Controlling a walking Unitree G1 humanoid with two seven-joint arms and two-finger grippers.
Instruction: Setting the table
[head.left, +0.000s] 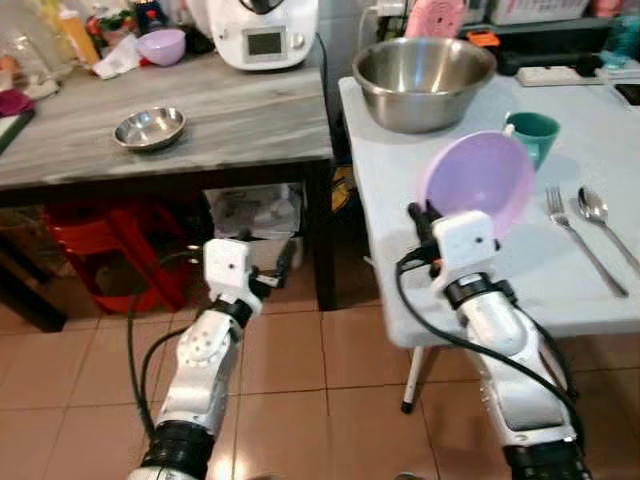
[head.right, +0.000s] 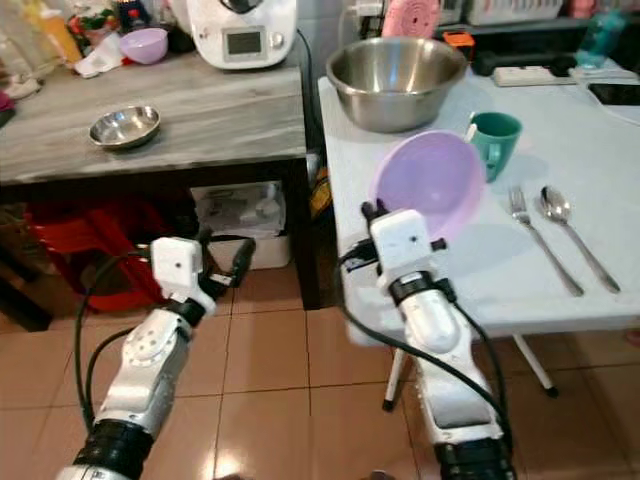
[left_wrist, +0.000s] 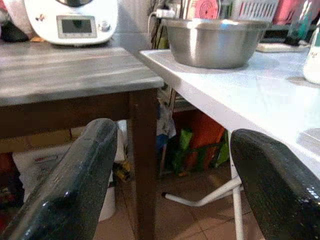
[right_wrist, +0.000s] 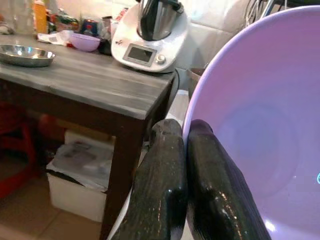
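Right gripper (right_wrist: 186, 165) holds the bowl (head.left: 480, 185) over the white desk (head.left: 500, 270).
Its jaws pinch the tilted bowl's rim, left of the fork (head.left: 572, 232) and spoon (head.left: 600, 215); left gripper (left_wrist: 175, 185) hangs low, jaws wide apart, empty.

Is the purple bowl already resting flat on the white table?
No, the purple bowl is held tilted on edge by the right gripper above the white table.

2 tables are seen: 1 grey wooden table (head.left: 250, 120) and 1 white table (head.left: 560, 270). 2 lilac bowls (head.left: 478, 183) (head.left: 162, 45), 2 steel bowls (head.left: 424, 80) (head.left: 150, 127), 1 teal mug (head.left: 533, 133), 1 fork (head.left: 585, 240), 1 spoon (head.left: 603, 220) and 1 white kitchen machine (head.left: 264, 30) are counted.
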